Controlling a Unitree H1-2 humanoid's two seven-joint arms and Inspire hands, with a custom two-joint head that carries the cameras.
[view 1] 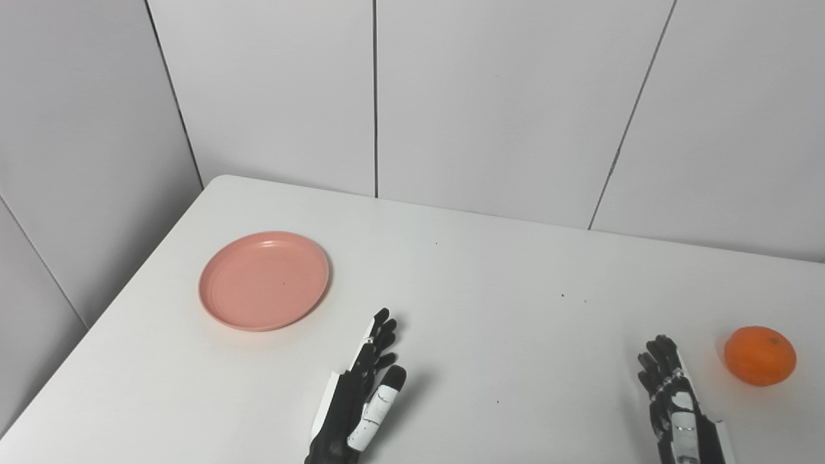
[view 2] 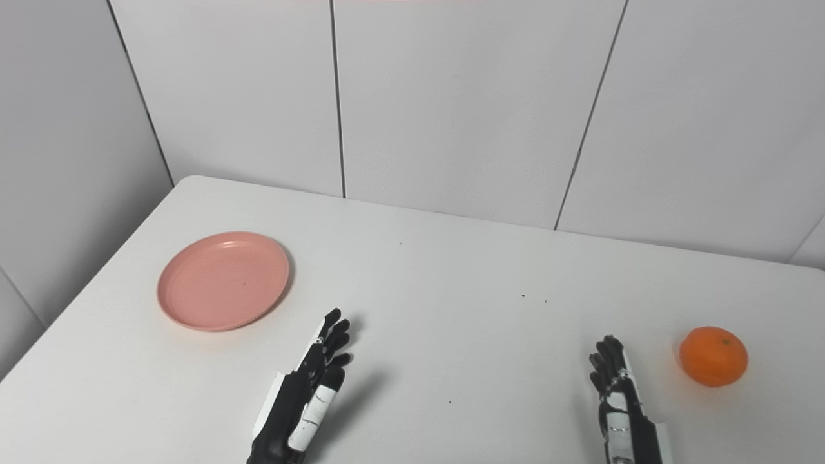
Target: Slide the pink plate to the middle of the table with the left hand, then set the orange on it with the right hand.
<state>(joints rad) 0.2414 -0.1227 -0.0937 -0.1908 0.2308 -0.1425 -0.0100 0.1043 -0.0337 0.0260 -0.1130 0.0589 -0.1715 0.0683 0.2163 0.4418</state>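
— Plate first: where did it sit in the left eye view?

— The pink plate [view 1: 264, 281] lay flat on the white table [view 1: 490, 309], toward the left side and well short of the middle. Nothing was on it. The left hand [view 1: 362, 393] was just off its near right rim, not touching it, fingers stretched out straight and a little apart, holding nothing.

— And the fruit?

— The orange [view 1: 760, 356] rested on the table at the far right, by itself. The right hand [view 1: 673, 399] was just beside it on its left, apart from it, fingers extended and empty as well.

— Did the right eye view agree?

— It did. The plate sat at the left with the left hand near its lower right edge and a gap of bare table between them. The orange lay near the right edge of the picture, with the right hand close by, its fingers straight and gripping nothing. Both arms entered from the bottom edge. Pale wall panels [view 2: 451, 103] stood behind the table.
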